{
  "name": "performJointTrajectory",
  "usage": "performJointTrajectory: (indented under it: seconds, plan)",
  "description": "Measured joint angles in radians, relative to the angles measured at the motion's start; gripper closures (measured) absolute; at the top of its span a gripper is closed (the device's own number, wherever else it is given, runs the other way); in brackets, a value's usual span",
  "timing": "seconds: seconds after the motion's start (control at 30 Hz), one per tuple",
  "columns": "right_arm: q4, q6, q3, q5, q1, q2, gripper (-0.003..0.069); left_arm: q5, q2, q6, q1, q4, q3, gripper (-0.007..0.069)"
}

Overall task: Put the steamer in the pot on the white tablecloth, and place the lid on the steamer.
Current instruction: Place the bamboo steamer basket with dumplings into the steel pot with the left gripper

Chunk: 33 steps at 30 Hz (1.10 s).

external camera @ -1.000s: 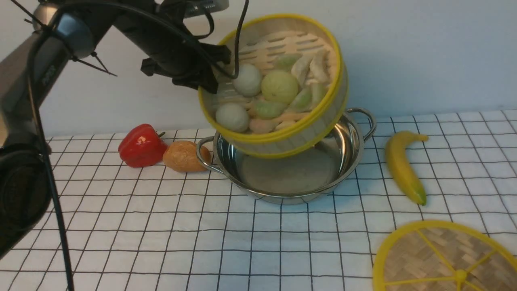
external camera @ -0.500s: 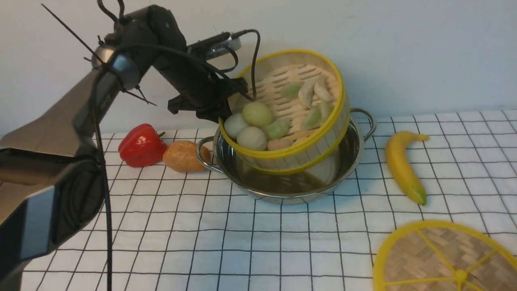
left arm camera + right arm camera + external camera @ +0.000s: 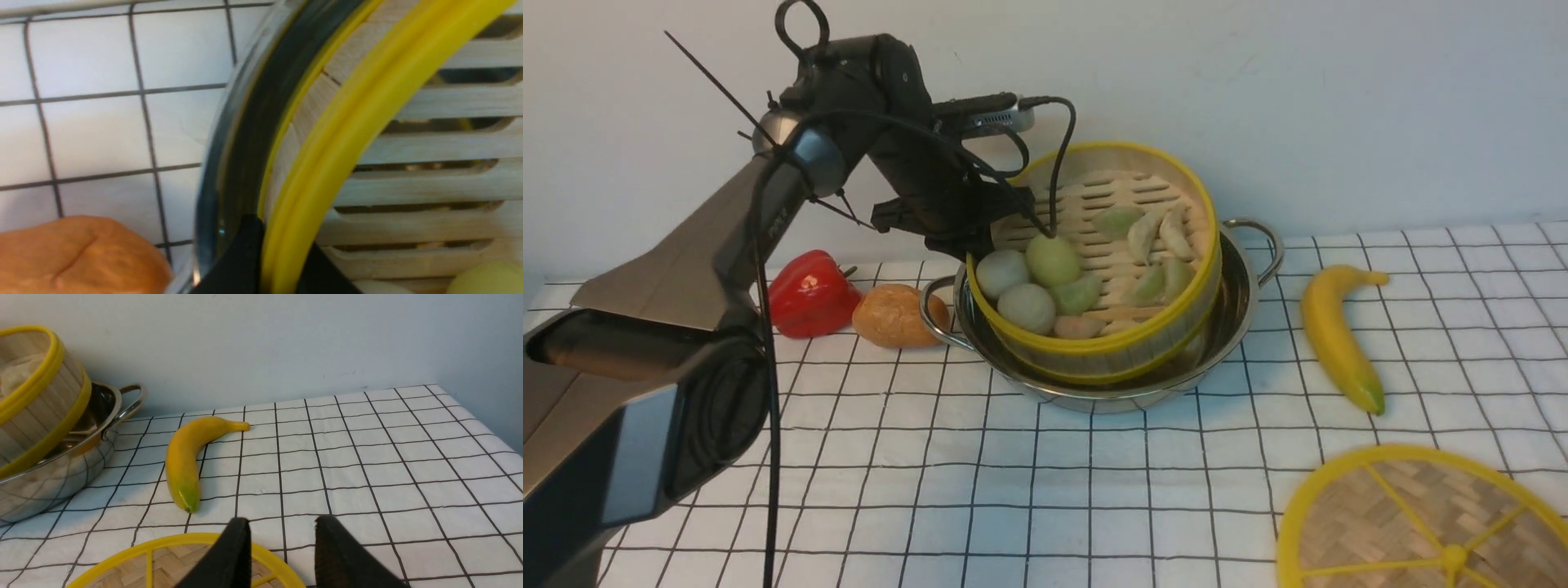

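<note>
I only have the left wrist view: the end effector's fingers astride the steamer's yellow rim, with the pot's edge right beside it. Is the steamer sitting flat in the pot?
Observer: No. In the front view the steamer is inside the pot but tilted, with its near side lower.
Operator: Where is the lid for the next step?
Observer: The lid lies flat on the white tablecloth at the near right, closer to the robot than a banana.
Operator: Is the right arm ready for it?
Observer: It looks so. The right end effector is open and empty, poised over the lid's edge.
</note>
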Motion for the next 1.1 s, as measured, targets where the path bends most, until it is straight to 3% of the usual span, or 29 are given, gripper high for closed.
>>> performJointTrajectory:
  seconds: [0.2, 0.6, 0.8, 0.83, 1.1]
  plan:
    - [0.0, 0.0, 0.0, 0.0, 0.0, 0.0, 0.0416, -0.001, 0.003, 0.01, 0.0, 0.032, 0.0, 0.0599]
    - [0.0, -0.001, 0.0, 0.0, 0.0, 0.0, 0.0416, -0.002, 0.048, 0.076, 0.0, -0.035, 0.0, 0.0585]
    - [0.0, 0.001, 0.0, 0.0, 0.0, 0.0, 0.0416, -0.01, 0.048, 0.068, 0.0, -0.041, -0.003, 0.0461]
    - [0.0, 0.001, 0.0, 0.0, 0.0, 0.0, 0.0416, -0.012, 0.048, 0.076, 0.0, -0.054, -0.005, 0.0386]
    - [0.0, 0.001, 0.0, 0.0, 0.0, 0.0, 0.0416, -0.01, 0.021, 0.139, 0.0, -0.107, -0.024, 0.0089]
